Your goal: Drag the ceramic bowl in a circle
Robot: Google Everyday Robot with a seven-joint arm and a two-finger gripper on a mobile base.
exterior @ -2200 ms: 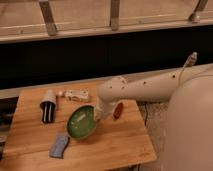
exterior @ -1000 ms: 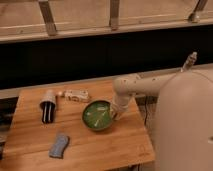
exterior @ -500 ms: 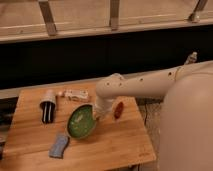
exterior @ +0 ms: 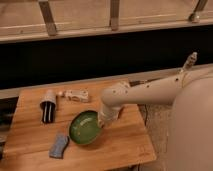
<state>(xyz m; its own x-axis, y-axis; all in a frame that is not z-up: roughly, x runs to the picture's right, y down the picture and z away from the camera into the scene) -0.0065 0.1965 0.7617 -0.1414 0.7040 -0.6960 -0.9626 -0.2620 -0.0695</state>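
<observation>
Ceramic bowl [exterior: 84, 128] just left of the claw [exterior: 103, 123] at its rim (finger state indiscernible)

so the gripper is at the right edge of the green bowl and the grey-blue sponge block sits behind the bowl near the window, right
Not quite. The gripper is at the right edge of the ceramic bowl, but the camera view shows the grey-blue sponge block lying in front of the bowl to its left, near the table's front edge, not behind it near the window.
</observation>
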